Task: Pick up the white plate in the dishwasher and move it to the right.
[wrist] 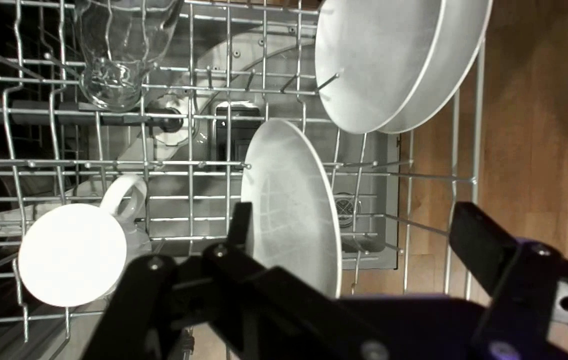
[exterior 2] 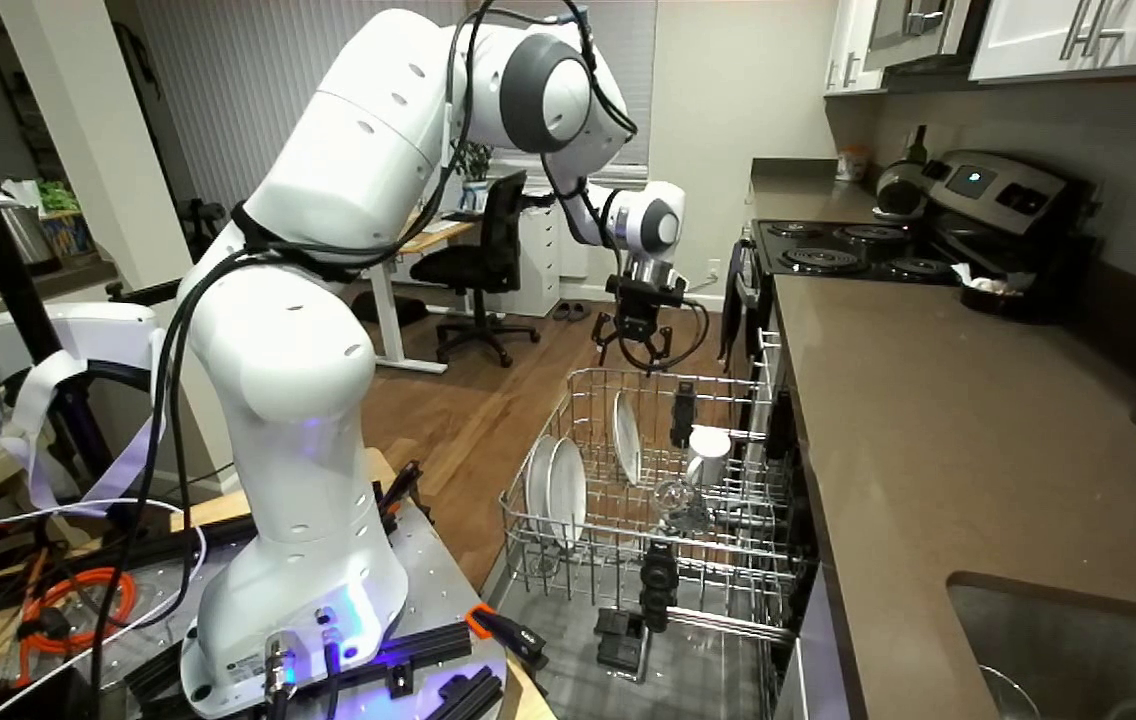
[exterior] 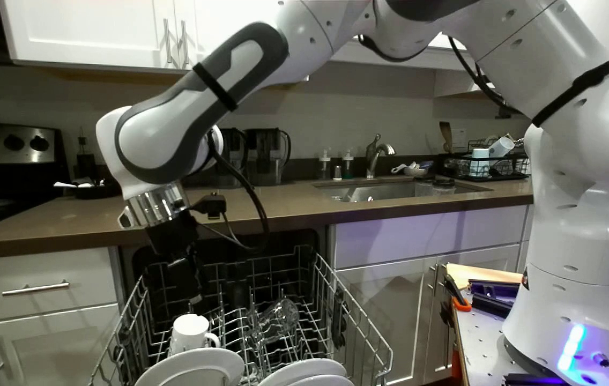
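Observation:
The white plate [exterior 2: 626, 438] stands upright and alone in the pulled-out wire rack of the dishwasher [exterior 2: 698, 670], beside the white mug. It also shows in an exterior view [exterior: 192, 370], cut by the lower edge, and in the wrist view [wrist: 289, 200]. My gripper [exterior 2: 633, 355] is open and empty above the rack, apart from the plate. In the wrist view my open fingers [wrist: 351, 220] span the plate's rim, with the left finger close beside the plate's face and the right finger well off its edge. The plate's lower end is hidden behind the gripper there.
Two more white plates [exterior 2: 566, 490] stand together in the rack, nearer the robot base. A white mug [wrist: 71, 255] and a clear glass [wrist: 124, 50] lie toward the rack's inner side. Upright tines surround them. The brown countertop [exterior 2: 968, 450] overhangs the dishwasher.

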Available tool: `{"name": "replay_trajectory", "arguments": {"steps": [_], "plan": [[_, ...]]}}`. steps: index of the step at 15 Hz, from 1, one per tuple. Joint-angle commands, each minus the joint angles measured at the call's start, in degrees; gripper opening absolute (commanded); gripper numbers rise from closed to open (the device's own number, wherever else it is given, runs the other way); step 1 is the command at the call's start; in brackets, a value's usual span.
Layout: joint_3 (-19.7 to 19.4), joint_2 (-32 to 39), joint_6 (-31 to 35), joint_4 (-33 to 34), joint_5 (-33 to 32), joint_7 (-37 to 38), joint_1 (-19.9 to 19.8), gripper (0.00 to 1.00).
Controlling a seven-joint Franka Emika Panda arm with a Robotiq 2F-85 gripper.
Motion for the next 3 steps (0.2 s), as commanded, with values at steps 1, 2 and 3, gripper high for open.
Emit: {"name": "replay_trajectory", "arguments": {"steps": [1,2,3], "plan": [[0.82,-10.08,1.02,-11.49,2.31,-0.87,-1.08,1.00],[-0.21,-4.42,-0.14,-4.58,0.99,-0.12,0.34,1.00],[-0.16,-6.28,-0.12,-6.62,1.20,-0.11,0.32,1.00]]}}
